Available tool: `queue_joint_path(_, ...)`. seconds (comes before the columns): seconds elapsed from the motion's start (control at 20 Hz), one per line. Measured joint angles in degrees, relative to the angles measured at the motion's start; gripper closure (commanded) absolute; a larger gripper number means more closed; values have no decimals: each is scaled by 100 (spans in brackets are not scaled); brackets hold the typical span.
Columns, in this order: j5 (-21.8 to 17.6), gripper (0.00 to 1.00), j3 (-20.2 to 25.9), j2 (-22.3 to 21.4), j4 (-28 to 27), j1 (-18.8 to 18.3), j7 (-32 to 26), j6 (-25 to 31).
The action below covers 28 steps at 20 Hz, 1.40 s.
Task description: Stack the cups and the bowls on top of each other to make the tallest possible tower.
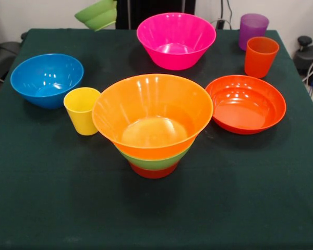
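The tower [153, 125] stands in the middle of the dark green table [41, 198]: a small red-orange bowl [154, 171] at the bottom, a green bowl [155, 162] nested in it, and a large yellow-orange bowl [152, 115] on top, wide open and holding nothing.

Just left of the tower, almost touching the big bowl's rim, a yellow cup [82, 110] stands upright. Farther left, beside that cup, sits a blue bowl [47, 79]. Just right of the tower lies a shallow orange bowl [245, 103], its rim close to the big bowl's rim. Behind that shallow bowl an orange cup [261, 56] stands upright, and behind it, near the table's far right corner, a purple cup [253, 30]. Directly behind the tower, well apart from it, is a large pink bowl [176, 40].

Up at the far left of the tower, above the table's back edge, two small nested green bowls hang tilted in the air. The pincer is not seen; whatever holds these bowls lies beyond the top edge, so its grip cannot be told.
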Motion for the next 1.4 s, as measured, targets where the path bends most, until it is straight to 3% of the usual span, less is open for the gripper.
queue_joint_path(0.55,321,100,-182,-74,-863,413,0,957)
queue_joint_path(1.4,546,100,-506,204,-1925,1314,0,1208)
